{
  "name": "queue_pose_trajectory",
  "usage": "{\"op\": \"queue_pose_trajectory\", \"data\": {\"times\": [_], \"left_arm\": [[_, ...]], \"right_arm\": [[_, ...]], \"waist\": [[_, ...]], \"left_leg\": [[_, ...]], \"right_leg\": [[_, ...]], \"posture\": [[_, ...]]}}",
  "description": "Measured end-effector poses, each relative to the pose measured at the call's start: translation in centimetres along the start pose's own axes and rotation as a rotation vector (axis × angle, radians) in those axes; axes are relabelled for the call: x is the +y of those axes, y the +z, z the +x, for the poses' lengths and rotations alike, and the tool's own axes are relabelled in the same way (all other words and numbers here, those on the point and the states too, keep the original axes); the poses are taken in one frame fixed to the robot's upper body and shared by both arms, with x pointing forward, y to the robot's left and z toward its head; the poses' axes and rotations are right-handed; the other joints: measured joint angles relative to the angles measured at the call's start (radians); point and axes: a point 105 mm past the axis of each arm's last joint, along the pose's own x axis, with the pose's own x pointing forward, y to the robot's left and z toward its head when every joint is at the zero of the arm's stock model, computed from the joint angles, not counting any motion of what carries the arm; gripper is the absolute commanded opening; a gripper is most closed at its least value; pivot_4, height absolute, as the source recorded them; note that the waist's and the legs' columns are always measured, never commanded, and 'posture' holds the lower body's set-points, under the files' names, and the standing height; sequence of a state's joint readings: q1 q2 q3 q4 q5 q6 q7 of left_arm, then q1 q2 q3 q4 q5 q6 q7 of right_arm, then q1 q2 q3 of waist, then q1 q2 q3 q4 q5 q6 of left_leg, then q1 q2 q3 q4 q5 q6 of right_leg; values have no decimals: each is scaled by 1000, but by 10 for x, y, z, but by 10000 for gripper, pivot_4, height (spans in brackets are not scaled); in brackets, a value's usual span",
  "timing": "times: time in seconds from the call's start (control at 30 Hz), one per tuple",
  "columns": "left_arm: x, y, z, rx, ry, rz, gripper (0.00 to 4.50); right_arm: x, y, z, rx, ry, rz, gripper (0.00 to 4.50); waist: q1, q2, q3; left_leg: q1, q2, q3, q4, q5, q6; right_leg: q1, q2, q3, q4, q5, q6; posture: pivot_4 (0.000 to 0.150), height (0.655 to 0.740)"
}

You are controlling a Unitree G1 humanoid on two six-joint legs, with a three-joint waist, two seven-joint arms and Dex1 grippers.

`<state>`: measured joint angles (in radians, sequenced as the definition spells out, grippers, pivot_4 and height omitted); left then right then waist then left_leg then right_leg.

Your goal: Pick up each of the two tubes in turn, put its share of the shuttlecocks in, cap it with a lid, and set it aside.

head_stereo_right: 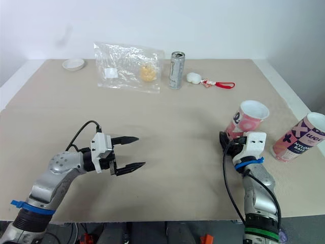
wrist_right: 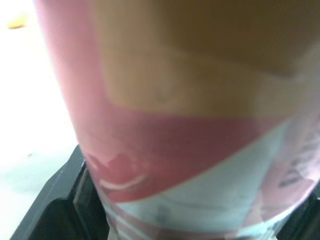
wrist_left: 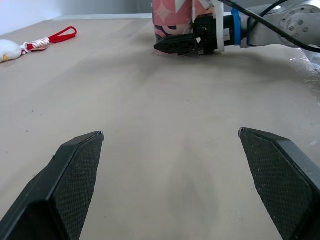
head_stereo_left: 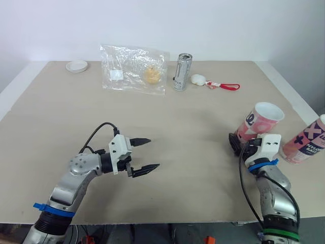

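Observation:
A pink patterned tube point(head_stereo_left: 259, 122) with an open top stands at the right of the table. My right gripper point(head_stereo_left: 240, 144) sits at its base, a finger on each side, and looks shut on it. In the right wrist view the tube point(wrist_right: 190, 125) sits between the fingers point(wrist_right: 65, 200). A second pink tube point(head_stereo_left: 307, 142) stands further right, near the table edge. My left gripper point(head_stereo_left: 154, 152) hovers open and empty over bare table at centre left. From the left wrist view I see the right gripper point(wrist_left: 172, 46) at the tube point(wrist_left: 172, 12).
At the back lie a clear plastic bag point(head_stereo_left: 133, 68) with a yellowish object inside, a silver can point(head_stereo_left: 182, 72), a white charm on a red strap point(head_stereo_left: 199, 79) and a small white round lid point(head_stereo_left: 76, 66) at the far left.

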<state>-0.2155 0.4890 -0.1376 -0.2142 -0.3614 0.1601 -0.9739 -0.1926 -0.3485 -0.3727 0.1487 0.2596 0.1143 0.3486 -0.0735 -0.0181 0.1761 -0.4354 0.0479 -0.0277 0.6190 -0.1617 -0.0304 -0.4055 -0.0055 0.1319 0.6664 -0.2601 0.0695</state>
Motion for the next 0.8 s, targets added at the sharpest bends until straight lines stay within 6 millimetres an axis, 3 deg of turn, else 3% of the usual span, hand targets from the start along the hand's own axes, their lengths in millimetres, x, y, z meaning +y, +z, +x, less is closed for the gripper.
{"op": "queue_pose_trajectory", "data": {"times": [0.13, 0.17, 0.4, 0.8], "left_arm": [[0, 0, 1, -1, 6, -2, 45000], [0, 0, 1, -1, 6, -2, 45000], [0, 0, 1, 0, 5, 0, 45000], [4, -3, 2, 12, 2, -3, 45000]], "right_arm": [[-3, 0, 1, 3, -10, -1, 39417], [-3, 0, 1, 4, -9, 0, 42198], [-6, -3, -2, 18, -2, -1, 42198], [-4, -4, -29, 64, 49, -28, 42198]], "waist": [[0, 0, 0], [0, 0, 0], [0, 0, 0], [1, 0, -1]], "left_leg": [[0, 0, 0, 0, 0, 0], [0, 0, 0, 0, 0, 0], [0, 0, -1, 0, 0, 0], [0, 0, -1, -1, 0, 0]], "right_leg": [[0, 0, 0, 0, 0, 0], [0, 0, 0, 0, 0, 0], [1, 0, 0, 0, 0, 0], [1, 0, 0, 0, -2, 0]], "posture": [[1500, 7400], [1500, 7400], [1500, 7400], [1500, 7400]]}}
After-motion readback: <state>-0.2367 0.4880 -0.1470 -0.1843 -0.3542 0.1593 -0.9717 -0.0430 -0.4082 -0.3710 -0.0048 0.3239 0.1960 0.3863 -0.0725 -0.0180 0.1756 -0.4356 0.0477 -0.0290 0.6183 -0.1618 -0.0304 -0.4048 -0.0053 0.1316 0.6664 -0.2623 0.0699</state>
